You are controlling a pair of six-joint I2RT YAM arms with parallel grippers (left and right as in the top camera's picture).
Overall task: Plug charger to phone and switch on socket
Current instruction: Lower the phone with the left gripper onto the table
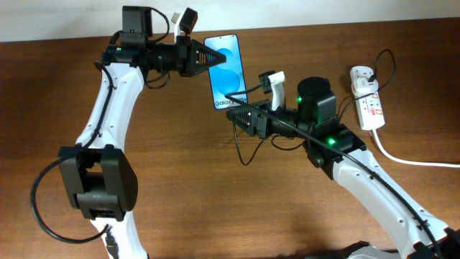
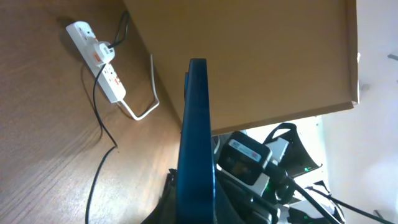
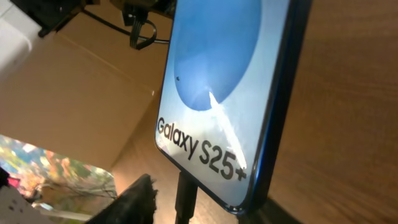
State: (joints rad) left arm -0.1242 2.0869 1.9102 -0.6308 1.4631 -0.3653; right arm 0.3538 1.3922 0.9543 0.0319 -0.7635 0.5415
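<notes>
Black fingers of the left gripper (image 1: 208, 57) are pressed together on the far left edge of the phone (image 1: 226, 70), which is held tilted over the far middle of the table; the left wrist view shows it edge-on between them. Its bright blue screen faces up, the "Galaxy S25+" text along the near short edge.

Just right of that edge sits the right gripper (image 1: 237, 119). In its own view the charger's plug tip (image 3: 185, 196) is seated in the phone's port, and the jaws stand spread, with a gap showing between the left finger and the plug. The charger (image 2: 101, 124) trails as a thin black cable across the wood to an adapter (image 1: 364, 75) in the far end of the socket (image 1: 368, 101), a white power strip at the right. A thick white cord (image 1: 413, 160) leaves its near end towards the right.

The plugging-in looks done, or nearly so. Switching the socket on is probably what remains, though the red switch marks are too small to show which way they sit.

The table (image 1: 215, 208) is dark brown wood with a visible grain and little else on it. A pale wall (image 1: 323, 11) runs along its far edge.
</notes>
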